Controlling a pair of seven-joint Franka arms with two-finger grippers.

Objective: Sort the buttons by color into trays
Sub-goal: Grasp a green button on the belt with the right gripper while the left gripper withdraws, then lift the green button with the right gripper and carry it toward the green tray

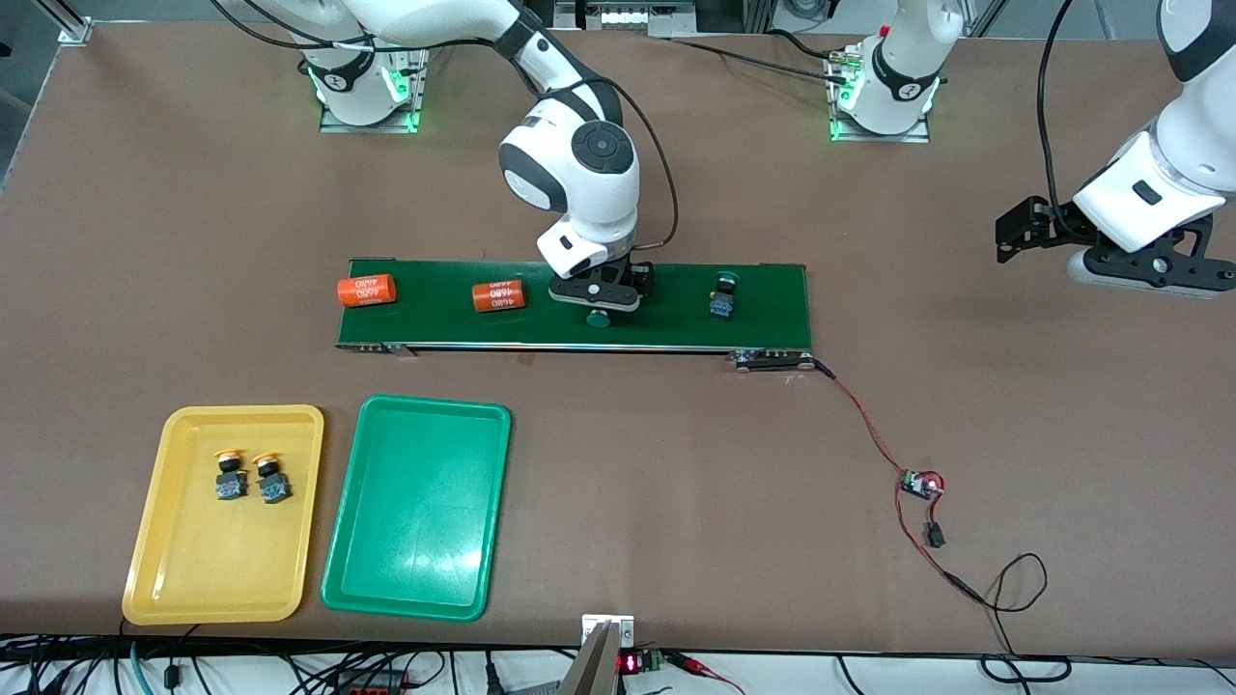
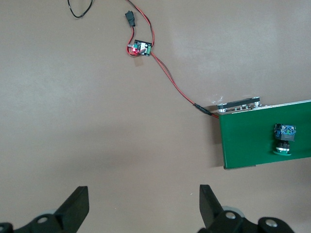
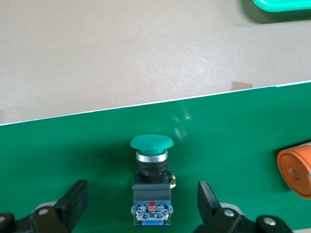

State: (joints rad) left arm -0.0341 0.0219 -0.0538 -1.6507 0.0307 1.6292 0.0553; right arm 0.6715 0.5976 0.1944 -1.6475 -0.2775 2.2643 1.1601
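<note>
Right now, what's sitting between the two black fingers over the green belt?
A green button lies on the belt between the right gripper's open fingers, untouched; the right wrist view shows it.

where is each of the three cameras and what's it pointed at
Front view: high across the table, facing both arm bases; shows the trays, conveyor belt, both arms.
Left wrist view: on the left arm, looking down past its open left hand at bare table and the belt's end.
Right wrist view: on the right arm, open right hand straddling a green button on the belt.
All three share the belt.
</note>
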